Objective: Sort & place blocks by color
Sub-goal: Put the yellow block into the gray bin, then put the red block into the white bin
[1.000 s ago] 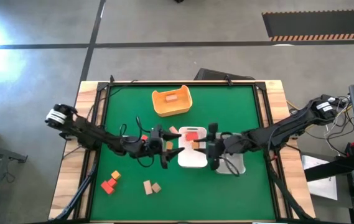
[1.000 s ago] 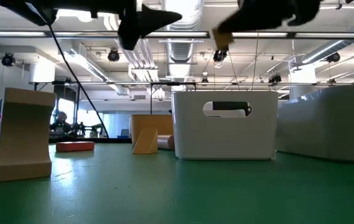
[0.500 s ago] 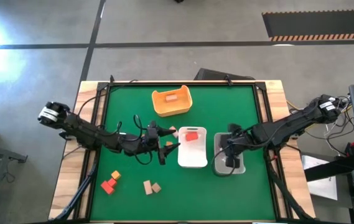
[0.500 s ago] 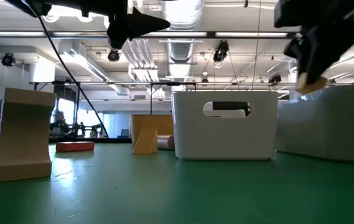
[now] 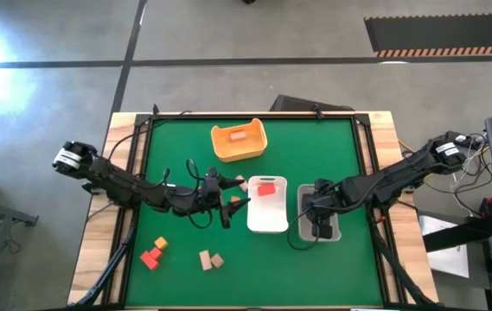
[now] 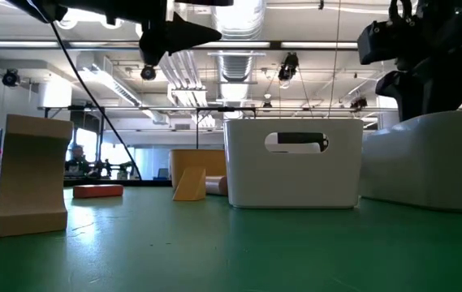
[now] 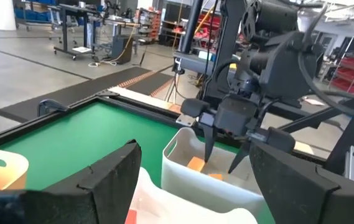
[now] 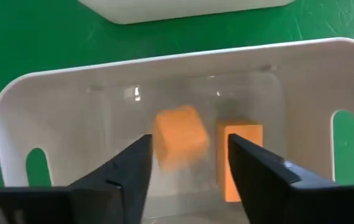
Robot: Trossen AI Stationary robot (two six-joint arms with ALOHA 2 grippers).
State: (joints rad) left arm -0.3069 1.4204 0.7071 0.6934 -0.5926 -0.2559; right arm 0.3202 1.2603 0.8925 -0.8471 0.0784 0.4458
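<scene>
Everything is placed here relative to the white tray (image 5: 268, 216) in the middle of the green table (image 5: 176, 147). Far to its left, near the front edge, red and orange blocks (image 5: 153, 253) are seen, and two tan blocks (image 5: 210, 259) lie beside them. The left gripper (image 5: 239, 203) is held just left of the tray, its fingers apart and empty. One red block (image 5: 265, 189) is lying inside the tray. Behind the tray, the yellow-orange tub (image 5: 238, 141) is found (a reddish block is in it). Just right of the tray, the right gripper (image 8: 186, 163) is held spread open over the clear tray (image 8: 71, 93), where two orange blocks (image 8: 180, 136) are seen.
</scene>
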